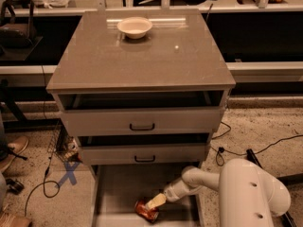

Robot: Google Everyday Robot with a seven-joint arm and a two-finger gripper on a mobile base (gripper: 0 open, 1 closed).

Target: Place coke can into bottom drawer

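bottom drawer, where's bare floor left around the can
The bottom drawer floor is bare along its left wall and at the back, below the lower drawer front. The front centre is crowded: the coke can rests there under the open gripper, its arm across the right side.
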